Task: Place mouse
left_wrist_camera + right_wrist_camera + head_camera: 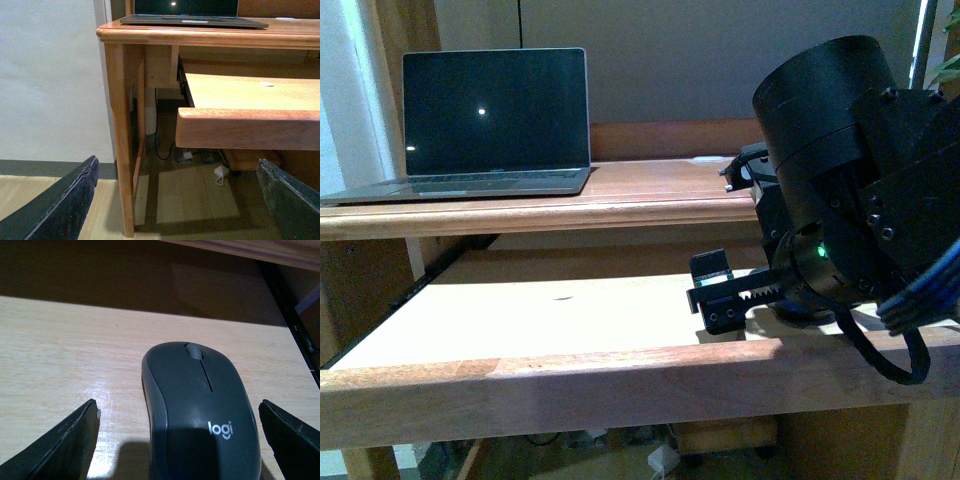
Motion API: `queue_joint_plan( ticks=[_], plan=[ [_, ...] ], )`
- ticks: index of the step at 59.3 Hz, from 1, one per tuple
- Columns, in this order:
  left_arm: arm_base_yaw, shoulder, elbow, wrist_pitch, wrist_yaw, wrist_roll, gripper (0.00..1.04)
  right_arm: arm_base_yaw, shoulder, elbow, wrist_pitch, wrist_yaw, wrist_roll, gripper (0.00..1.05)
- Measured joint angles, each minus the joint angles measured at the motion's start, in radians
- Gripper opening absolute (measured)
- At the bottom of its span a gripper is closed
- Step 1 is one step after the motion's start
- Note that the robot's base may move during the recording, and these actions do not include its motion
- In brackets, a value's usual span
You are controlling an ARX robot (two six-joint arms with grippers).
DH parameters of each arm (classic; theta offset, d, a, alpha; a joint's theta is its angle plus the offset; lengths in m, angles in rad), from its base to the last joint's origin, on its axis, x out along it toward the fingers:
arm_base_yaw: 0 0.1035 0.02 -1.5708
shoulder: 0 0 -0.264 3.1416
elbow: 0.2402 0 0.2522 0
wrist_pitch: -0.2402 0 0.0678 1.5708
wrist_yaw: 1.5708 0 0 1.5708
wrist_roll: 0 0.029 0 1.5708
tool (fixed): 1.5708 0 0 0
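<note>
the mouse [200, 415] lay flat on the tray [60, 340], between the spread fingers [60, 445] of the right gripper [177, 407] and seemingly touching neither, while the left gripper [176, 162] hung open low beside the desk [200, 35]. the risk lay in pulling away: a sideways or low retreat could let a finger clip the smooth dome and skid it across the glossy tray, perhaps toward the rail [292, 320] or off the front lip.

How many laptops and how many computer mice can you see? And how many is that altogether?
laptop: 1
mouse: 1
Total: 2
</note>
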Motion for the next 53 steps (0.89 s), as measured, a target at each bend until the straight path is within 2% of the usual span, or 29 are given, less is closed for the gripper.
queue_joint_plan(
  ticks=[15,28,31,53],
  plan=[
    [0.0,0.0,0.0,0.0,0.0,0.0,0.97,-0.008,0.029,0.045,-0.013,0.0,0.006,0.96],
    [0.0,0.0,0.0,0.0,0.0,0.0,0.97,-0.017,0.039,0.047,0.003,-0.014,0.004,0.62],
    [0.0,0.0,0.0,0.0,0.0,0.0,0.97,-0.02,0.037,0.042,0.012,-0.02,0.002,0.57],
    [0.0,0.0,0.0,0.0,0.0,0.0,0.97,-0.029,-0.15,-0.055,-0.006,-0.08,-0.032,0.56]
  ],
)
